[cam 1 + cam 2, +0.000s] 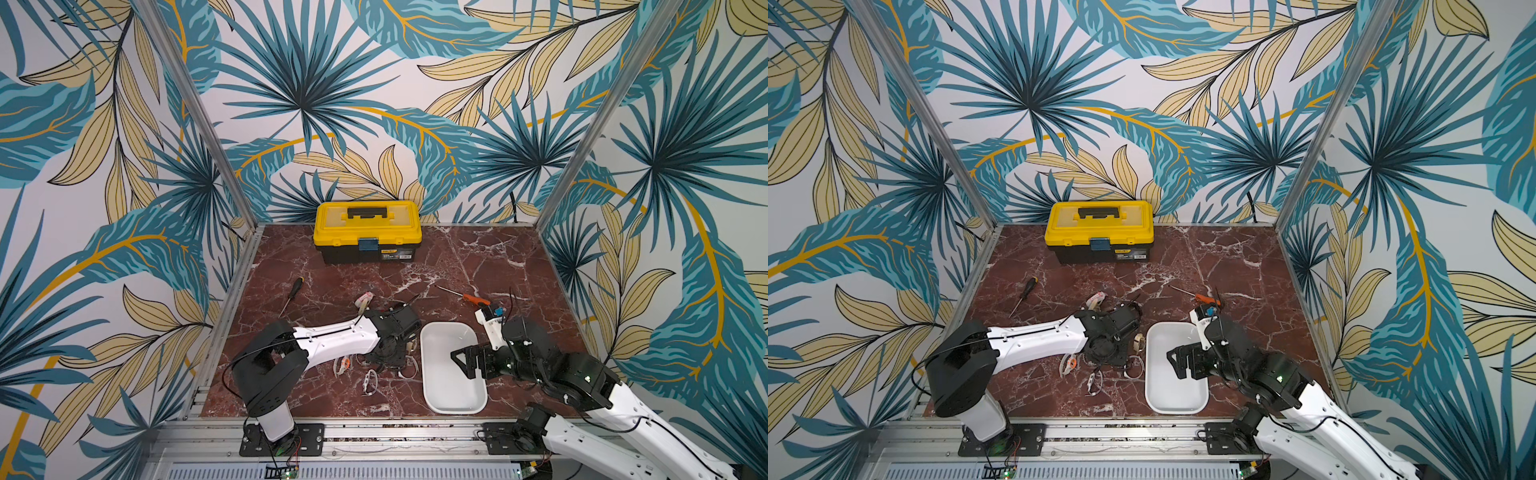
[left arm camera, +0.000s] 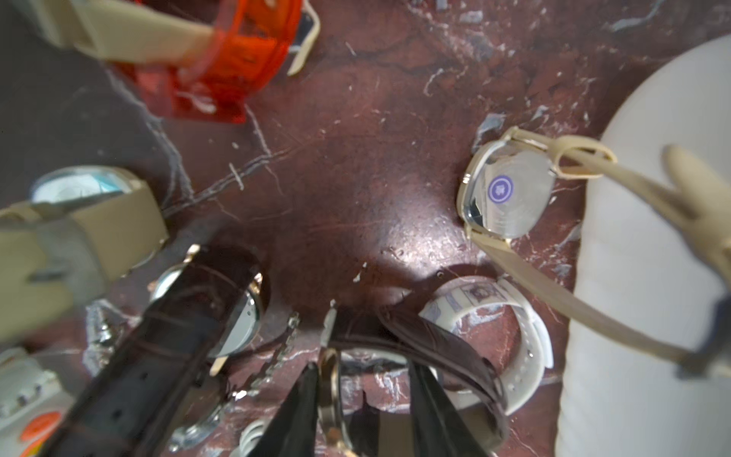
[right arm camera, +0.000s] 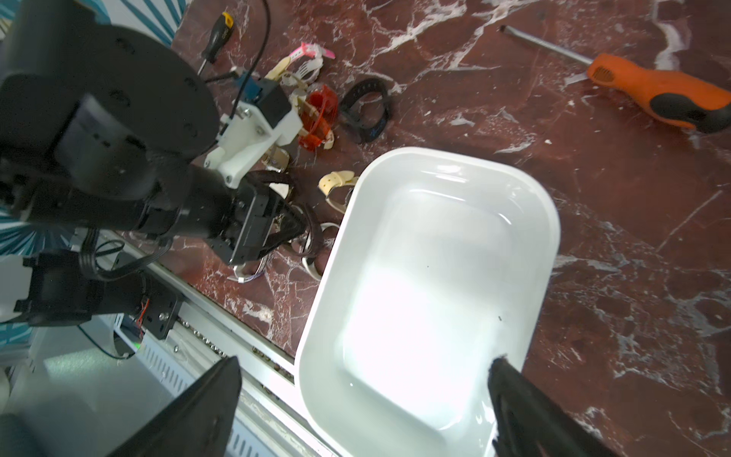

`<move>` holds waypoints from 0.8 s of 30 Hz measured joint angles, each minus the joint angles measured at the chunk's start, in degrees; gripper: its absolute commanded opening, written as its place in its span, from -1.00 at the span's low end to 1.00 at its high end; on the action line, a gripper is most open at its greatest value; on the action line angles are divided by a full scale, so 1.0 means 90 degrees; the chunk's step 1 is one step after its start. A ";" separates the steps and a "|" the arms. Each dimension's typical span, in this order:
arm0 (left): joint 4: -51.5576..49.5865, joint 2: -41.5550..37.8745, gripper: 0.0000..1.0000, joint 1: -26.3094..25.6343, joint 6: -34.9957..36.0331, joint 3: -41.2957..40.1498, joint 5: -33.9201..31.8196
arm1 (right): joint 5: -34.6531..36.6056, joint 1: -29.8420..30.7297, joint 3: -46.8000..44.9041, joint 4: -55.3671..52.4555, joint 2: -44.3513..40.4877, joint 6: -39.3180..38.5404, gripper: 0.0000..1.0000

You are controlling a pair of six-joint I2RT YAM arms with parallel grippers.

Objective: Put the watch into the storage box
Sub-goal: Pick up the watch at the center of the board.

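Several watches lie in a pile left of the storage box [image 1: 440,386] [image 1: 1171,390], a glossy white bin with nothing in it [image 3: 435,277]. My left gripper [image 2: 364,368] points down into the pile [image 1: 388,357]. Its jaws stand part-way open around a watch with a gold case [image 2: 330,380] and a brown leather strap [image 2: 447,348]. The case lies against one finger [image 2: 300,403], and a gap shows to the other. My right gripper [image 3: 366,362] hovers wide open over the box's near right part [image 1: 465,363], holding nothing.
Round the left gripper lie a beige-strapped watch [image 2: 510,190], a white-strapped one [image 2: 526,344] and an orange translucent one [image 2: 237,51]. A yellow-lidded toolbox [image 1: 368,230] stands at the back. A black screwdriver [image 1: 293,293] and an orange one [image 1: 469,297] lie mid-table.
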 measured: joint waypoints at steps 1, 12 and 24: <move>0.0005 0.0032 -0.40 0.0007 0.0017 0.0000 0.0000 | 0.0032 0.0182 -0.0002 0.0000 0.0024 -0.0012 0.99; 0.0024 0.0117 -0.93 0.0041 0.0160 0.0000 0.0044 | 0.0889 0.1523 -0.0024 0.0029 0.0187 -0.0219 0.99; -0.1217 -0.0267 -0.93 0.0007 0.0500 0.0512 -0.0330 | 0.1156 0.1598 -0.0022 0.0228 0.0075 -0.0617 0.99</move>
